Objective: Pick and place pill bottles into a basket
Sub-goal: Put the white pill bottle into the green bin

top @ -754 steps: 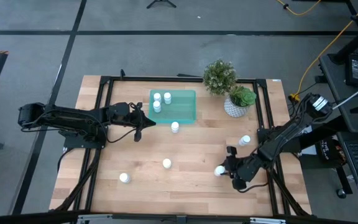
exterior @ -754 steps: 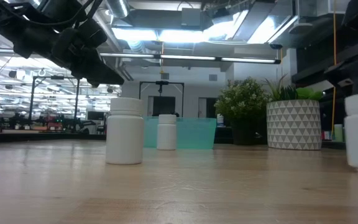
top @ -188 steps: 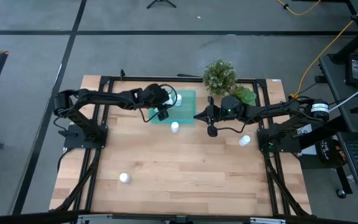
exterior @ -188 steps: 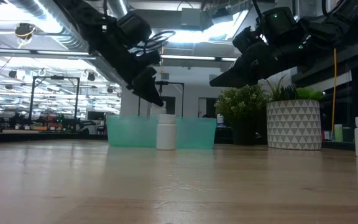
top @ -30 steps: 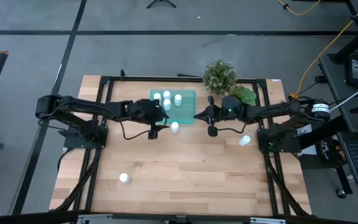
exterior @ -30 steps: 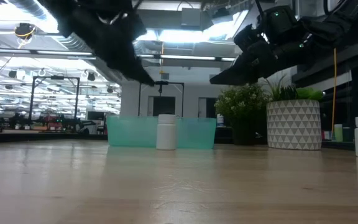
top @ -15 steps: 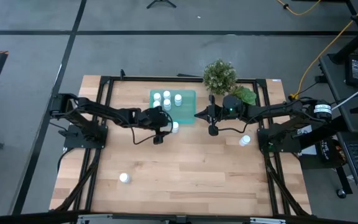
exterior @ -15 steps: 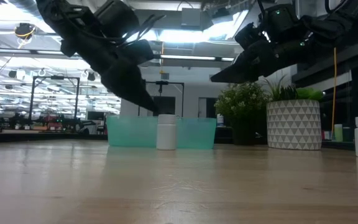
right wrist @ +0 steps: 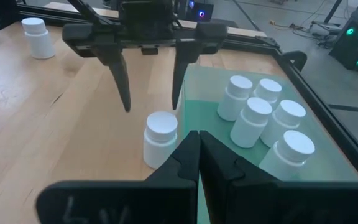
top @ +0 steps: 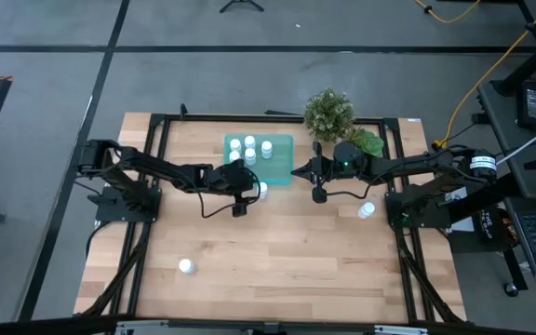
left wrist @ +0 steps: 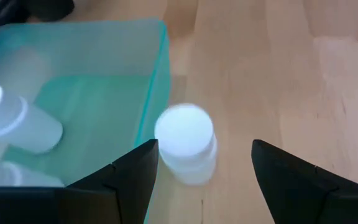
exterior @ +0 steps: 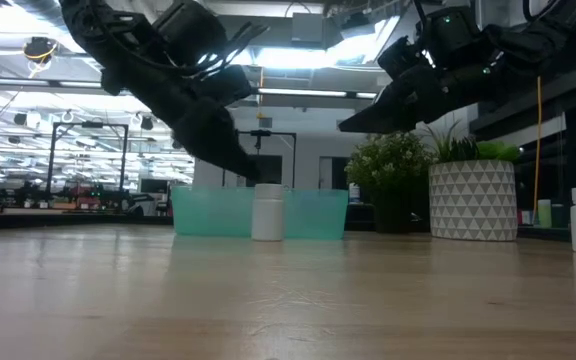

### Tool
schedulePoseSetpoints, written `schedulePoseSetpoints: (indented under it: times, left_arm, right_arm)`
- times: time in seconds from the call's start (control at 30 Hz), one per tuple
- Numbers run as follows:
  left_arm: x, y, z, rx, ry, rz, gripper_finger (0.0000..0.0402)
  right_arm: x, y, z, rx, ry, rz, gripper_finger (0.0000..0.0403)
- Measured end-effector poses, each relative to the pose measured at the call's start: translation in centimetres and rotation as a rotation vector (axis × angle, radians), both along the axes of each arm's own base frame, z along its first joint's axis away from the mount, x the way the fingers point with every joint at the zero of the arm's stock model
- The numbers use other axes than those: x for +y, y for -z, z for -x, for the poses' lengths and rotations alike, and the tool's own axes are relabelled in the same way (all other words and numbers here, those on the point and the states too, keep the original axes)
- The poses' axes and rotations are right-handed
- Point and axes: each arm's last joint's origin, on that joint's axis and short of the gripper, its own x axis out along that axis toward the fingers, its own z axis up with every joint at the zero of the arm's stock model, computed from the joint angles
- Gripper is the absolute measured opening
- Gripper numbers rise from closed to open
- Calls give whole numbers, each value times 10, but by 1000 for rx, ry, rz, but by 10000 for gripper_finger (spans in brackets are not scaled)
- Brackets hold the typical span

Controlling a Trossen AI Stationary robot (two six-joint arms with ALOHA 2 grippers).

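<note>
Just beside the shallow translucent teal plastic basket (top: pixel 260 159) stands a small white capped pill bottle (left wrist: pixel 184 143), my left gripper (left wrist: pixel 201 171) spread wide above it (right gripper (right wrist: pixel 199 163) pinched shut, idle near the plants), so I'd lower and close next.

Wooden table (top: pixel 277 251), basket (top: pixel 279 163), three loose pill bottles (top: pixel 262 190), plant pots (top: pixel 350 160)

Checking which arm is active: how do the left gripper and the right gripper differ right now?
The left gripper is open, its fingers straddling the pill bottle standing just outside the basket; the right gripper is shut and holds nothing. The left gripper is low by the bottle, while the right gripper hovers higher at the basket's other side. Both are dark two-finger grippers near the basket.
</note>
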Motion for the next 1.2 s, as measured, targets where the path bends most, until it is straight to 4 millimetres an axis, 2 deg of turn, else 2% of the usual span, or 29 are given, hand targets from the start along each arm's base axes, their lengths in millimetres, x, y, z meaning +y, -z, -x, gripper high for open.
schedulePoseSetpoints:
  times: [0.47,0.97,1.07,1.2]
  left_arm:
    - [6,15,-20,57,20,-25,251]
    - [6,16,-21,50,31,-17,251]
    - [6,16,-21,50,31,-17,241]
    - [6,16,-21,50,31,-17,209]
  right_arm:
    - [0,-1,0,-7,0,-1,12]
    - [0,-1,0,-7,0,0,12]
    - [0,-1,0,-7,0,-1,12]
    - [0,-1,0,-7,0,0,12]
